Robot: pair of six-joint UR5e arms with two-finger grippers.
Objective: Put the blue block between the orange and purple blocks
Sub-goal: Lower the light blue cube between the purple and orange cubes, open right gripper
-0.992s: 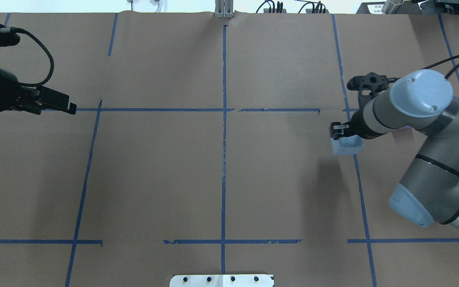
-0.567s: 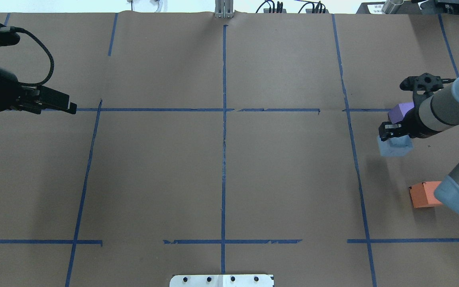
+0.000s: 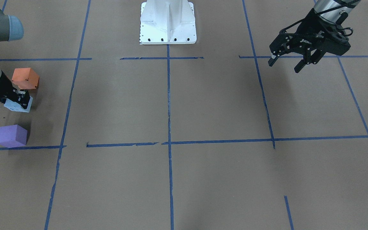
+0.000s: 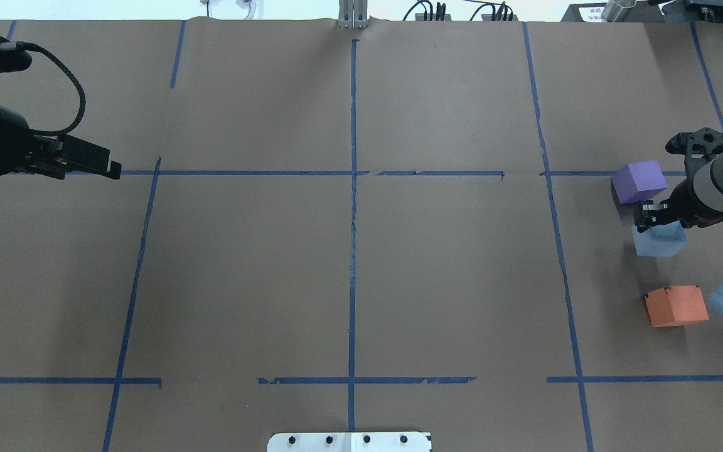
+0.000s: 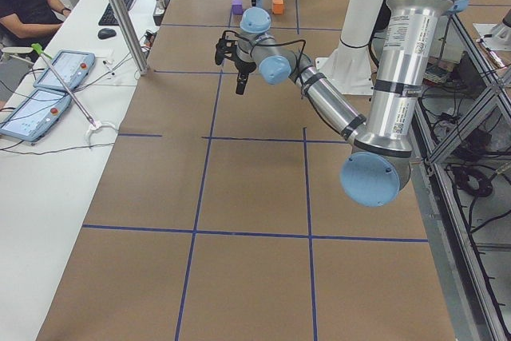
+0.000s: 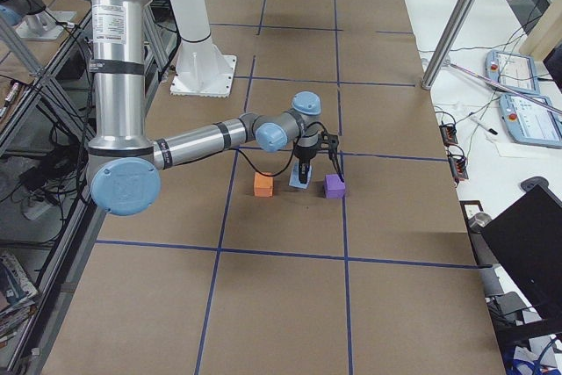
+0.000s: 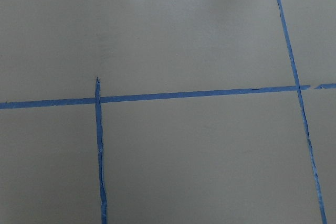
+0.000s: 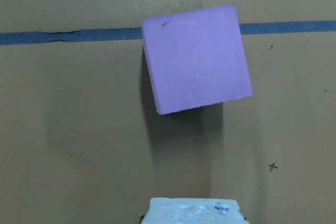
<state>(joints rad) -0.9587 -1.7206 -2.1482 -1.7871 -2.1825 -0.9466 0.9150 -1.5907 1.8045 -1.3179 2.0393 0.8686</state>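
Note:
My right gripper (image 4: 655, 220) is shut on the pale blue block (image 4: 658, 242) and holds it low over the table, at the right side. The block is between the purple block (image 4: 639, 181) and the orange block (image 4: 676, 306), apart from both. I cannot tell if it touches the table. The front view shows the same row: orange (image 3: 25, 78), blue (image 3: 18, 105), purple (image 3: 12, 135). The right wrist view shows the purple block (image 8: 197, 65) ahead and the blue block's top (image 8: 195, 211) at the bottom edge. My left gripper (image 3: 284, 65) is open and empty, far off at the left.
Blue tape lines (image 4: 353, 188) divide the brown paper table cover into squares. The white robot base plate (image 4: 349, 441) is at the near middle edge. A side table with tablets (image 5: 56, 77) and a seated person stands beyond the far edge.
My right arm has carried the blue block to the right, from by the tape line to the gap between the purple and orange blocks. The left arm has not moved.

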